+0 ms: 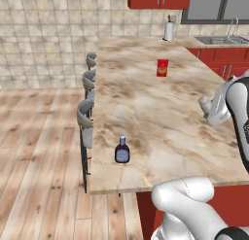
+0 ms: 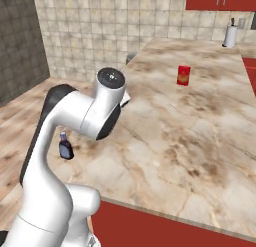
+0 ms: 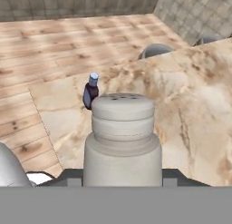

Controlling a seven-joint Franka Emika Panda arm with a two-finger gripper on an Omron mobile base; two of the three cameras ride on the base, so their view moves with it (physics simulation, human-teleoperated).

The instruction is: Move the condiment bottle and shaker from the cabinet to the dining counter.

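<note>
From the left base view, the condiment bottle [image 1: 122, 150] is seen standing upright on the dining counter [image 1: 160, 112], well apart from the shaker [image 1: 204, 105] carried at the arm's end. From the right base view, the bottle [image 2: 65, 147] is found near the counter's corner, a red box [image 2: 183, 75] farther off. In the hand view, the shaker [image 3: 123, 139] is held between the gripper [image 3: 122, 175] fingers, the bottle [image 3: 90, 92] just beyond it.
</note>
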